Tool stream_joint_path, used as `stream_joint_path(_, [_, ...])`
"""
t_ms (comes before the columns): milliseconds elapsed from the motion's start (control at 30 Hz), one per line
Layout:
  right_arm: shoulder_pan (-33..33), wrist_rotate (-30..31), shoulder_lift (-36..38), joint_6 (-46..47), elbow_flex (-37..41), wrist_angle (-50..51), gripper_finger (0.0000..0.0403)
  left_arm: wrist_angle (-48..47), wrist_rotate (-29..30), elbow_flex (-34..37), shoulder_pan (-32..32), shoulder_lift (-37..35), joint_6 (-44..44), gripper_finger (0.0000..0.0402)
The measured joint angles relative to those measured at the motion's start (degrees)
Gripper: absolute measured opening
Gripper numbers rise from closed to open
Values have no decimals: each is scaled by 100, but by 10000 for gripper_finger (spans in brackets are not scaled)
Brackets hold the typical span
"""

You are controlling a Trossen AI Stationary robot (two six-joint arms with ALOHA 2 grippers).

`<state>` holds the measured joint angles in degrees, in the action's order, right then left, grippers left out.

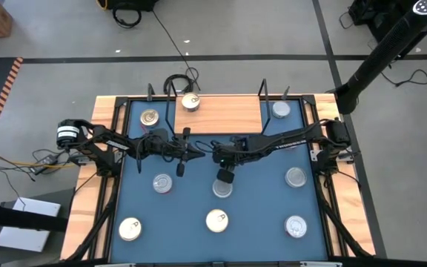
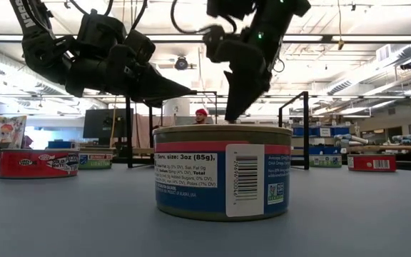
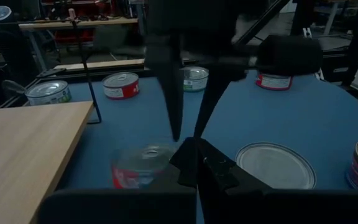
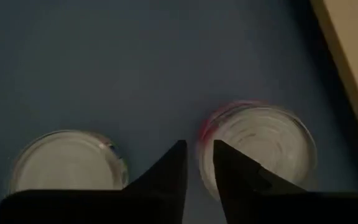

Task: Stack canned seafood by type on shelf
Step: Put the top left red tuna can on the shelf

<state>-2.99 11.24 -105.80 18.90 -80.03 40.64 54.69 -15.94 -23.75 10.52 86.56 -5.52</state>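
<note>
Several round flat cans lie about the blue table. One can rests on the light-wood shelf at its far left corner. My right gripper points steeply down over a red-sided can in the middle of the table. Its fingers stand a narrow gap apart with nothing between them, above that can's rim. A silver-topped can lies beside it. My left gripper is shut, points level toward the table's right and hangs above the table just left of the right gripper.
Black wire frames rise at the shelf's two ends. More cans lie at the far left, far right, right and along the near edge. A wooden border rims the table.
</note>
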Motion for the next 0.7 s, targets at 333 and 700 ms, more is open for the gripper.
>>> stream_joint_path(333, [-71,269,0,-388,-787,488,6,0,0,0,0,0,17,1])
stream_joint_path(700, [-80,-29,0,-298,-892,645,97,-23,2,0,-2,0,71,1])
